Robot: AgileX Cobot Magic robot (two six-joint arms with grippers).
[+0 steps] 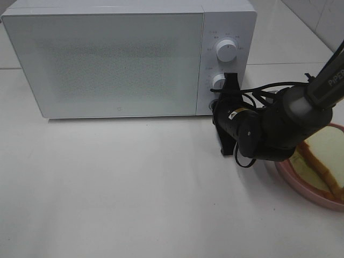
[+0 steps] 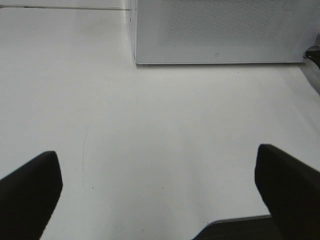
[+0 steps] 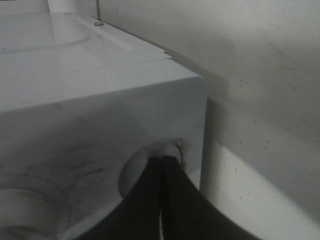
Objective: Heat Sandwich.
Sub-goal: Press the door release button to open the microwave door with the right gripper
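The sandwich point(image 1: 321, 152), white bread with a tan crust, lies on a round pink plate point(image 1: 301, 181) at the right edge, partly hidden by my right arm. The white microwave point(image 1: 107, 59) stands at the back with its door closed. My right gripper point(image 1: 216, 105) is shut, and its fingertips touch a small round knob low on the microwave's control panel. The right wrist view shows the two fingers pressed together at that knob point(image 3: 162, 159). My left gripper point(image 2: 156, 152) is open and empty over bare table in front of the microwave point(image 2: 220, 30). It is out of the high view.
Two white knobs sit on the control panel, an upper one point(image 1: 226, 51) and a lower one point(image 1: 219, 81) at my right gripper. The table point(image 1: 123, 188) is white. A tiled wall stands behind and to the right.
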